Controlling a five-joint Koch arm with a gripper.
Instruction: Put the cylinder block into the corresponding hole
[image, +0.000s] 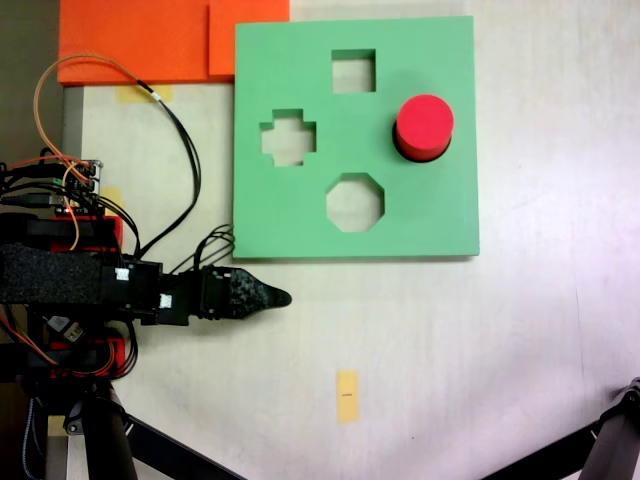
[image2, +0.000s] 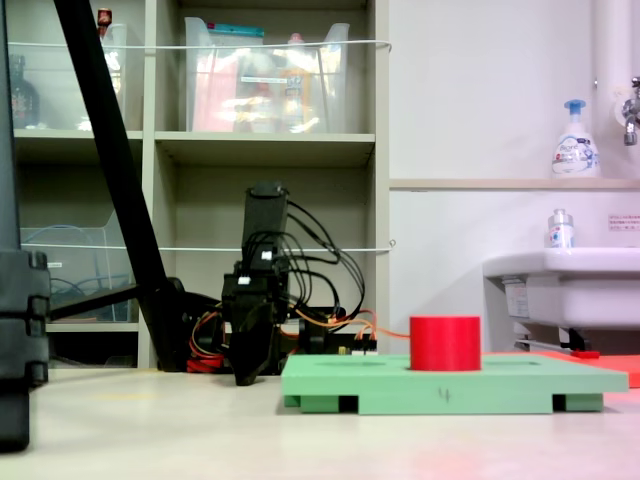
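The red cylinder block (image: 425, 122) (image2: 445, 343) stands upright on the right part of the square green board (image: 300, 220) (image2: 380, 382). Its base sits in the round hole (image: 402, 150), of which only a dark crescent shows at the block's lower left edge. My gripper (image: 278, 297) (image2: 246, 376) hovers low over the table just off the board's near left corner, well apart from the block. Its jaws taper to one closed tip with nothing between them.
The board also has a square cutout (image: 353, 71), a cross cutout (image: 288, 139) and an octagonal cutout (image: 354, 202). Orange foam sheets (image: 140, 40) lie past the board's far left corner. A yellow tape mark (image: 347, 396) is on the table. Tripod legs (image: 110, 435) stand near the arm's base.
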